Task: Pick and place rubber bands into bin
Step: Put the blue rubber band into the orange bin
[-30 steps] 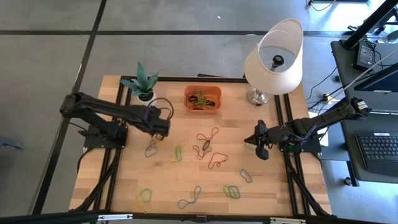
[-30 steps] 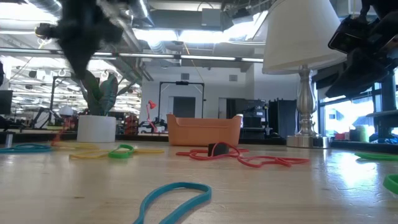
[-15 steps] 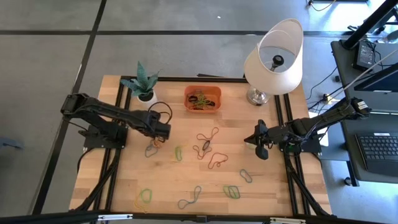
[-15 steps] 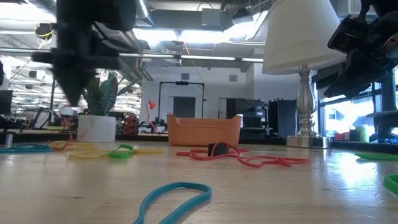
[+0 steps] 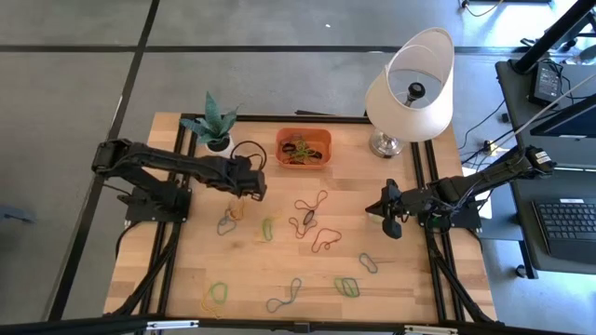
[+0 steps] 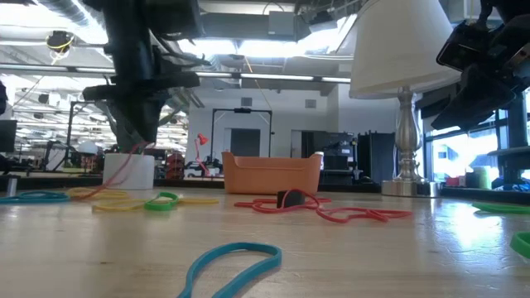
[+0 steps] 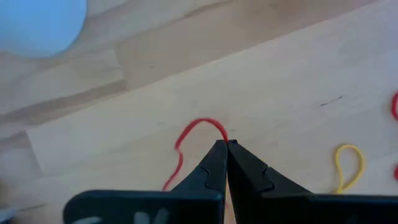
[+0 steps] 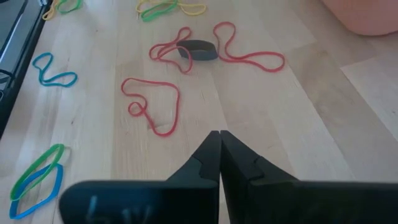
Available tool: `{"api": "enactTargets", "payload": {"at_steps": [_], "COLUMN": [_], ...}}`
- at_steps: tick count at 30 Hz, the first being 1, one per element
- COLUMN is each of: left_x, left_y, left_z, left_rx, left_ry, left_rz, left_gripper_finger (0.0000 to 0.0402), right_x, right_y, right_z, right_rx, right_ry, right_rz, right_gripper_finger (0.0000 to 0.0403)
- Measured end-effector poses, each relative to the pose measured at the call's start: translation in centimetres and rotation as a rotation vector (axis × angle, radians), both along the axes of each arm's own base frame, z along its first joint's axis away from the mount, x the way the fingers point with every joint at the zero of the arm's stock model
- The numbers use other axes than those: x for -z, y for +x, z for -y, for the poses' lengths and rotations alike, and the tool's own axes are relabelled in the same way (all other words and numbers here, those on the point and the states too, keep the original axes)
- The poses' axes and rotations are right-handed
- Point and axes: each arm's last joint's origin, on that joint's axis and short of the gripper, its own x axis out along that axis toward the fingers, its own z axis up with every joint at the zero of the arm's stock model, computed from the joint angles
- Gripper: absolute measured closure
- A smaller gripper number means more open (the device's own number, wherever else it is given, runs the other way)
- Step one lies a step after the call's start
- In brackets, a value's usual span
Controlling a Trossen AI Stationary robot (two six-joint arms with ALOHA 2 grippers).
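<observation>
My left gripper [image 5: 257,191] is over the table's middle-left, near side of the orange bin [image 5: 304,160], and shut on a red rubber band [image 7: 198,124]. In the low view the left gripper [image 6: 137,139] stands above the table with the band [image 6: 122,170] trailing below it. Some bands lie in the bin [image 6: 272,175]. Several others lie flat on the wood: red ones [image 5: 312,200], green [image 5: 267,228], grey-blue [image 5: 224,224] and blue [image 6: 232,257]. My right gripper [image 5: 392,221], shut, waits at the table's right; it shows as [image 8: 219,140] in its wrist view. My left gripper pinches the red band at one spot on its loop [image 7: 220,132], between the two fingertips, coming from above and pointing down. The band hangs slack and slanting below the fingers; its lower end [image 6: 101,193] reaches down to the table by the yellow bands.
A white-shaded lamp [image 5: 410,84] stands at the far right corner and a white plant pot [image 5: 216,140] at the far left, both flanking the bin. Yellow and green bands [image 6: 157,201] lie under the left arm. Bare wood [image 5: 279,181] lies between gripper and bin.
My left gripper has moved toward the table's right and a little toward the far edge, nearer the bin. The red band has come along with it, its upper part raised off the wood while its lower end trails by the yellow bands.
</observation>
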Motion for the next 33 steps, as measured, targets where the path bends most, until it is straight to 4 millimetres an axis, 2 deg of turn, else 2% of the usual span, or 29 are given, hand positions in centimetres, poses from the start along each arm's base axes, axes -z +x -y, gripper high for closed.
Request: {"api": "enactTargets", "payload": {"at_steps": [3,12,16,21,27,33], "left_x": [0.0,0.2,0.2,0.2,0.3,0.5], "left_y": [0.0,-0.1,-0.1,-0.1,-0.2,-1.5], "left_z": [-0.5,-1.0,-0.8,-0.5,0.0,1.6], "left_rx": [-0.017,-0.011,-0.006,0.01,0.052,0.065], "left_ry": [-0.044,-0.075,-0.075,-0.092,-0.147,-0.232], "left_rz": [0.008,-0.006,-0.007,-0.007,-0.022,-0.151], "left_gripper_finger": [0.0382,0.0269,0.0239,0.0232,0.0244,0.0263], "right_x": [0.0,0.0,0.0,0.0,0.0,0.0], "right_y": [0.0,0.0,0.0,0.0,0.0,0.0], "right_z": [0.0,0.0,0.0,0.0,0.0,0.0], "right_rx": [0.0,0.0,0.0,0.0,0.0,0.0], "right_ry": [0.0,0.0,0.0,0.0,0.0,-0.001], "right_rz": [0.0,0.0,0.0,0.0,0.0,-0.001], "right_gripper_finger": [0.0396,0.0396,0.0396,0.0396,0.0396,0.0396]}}
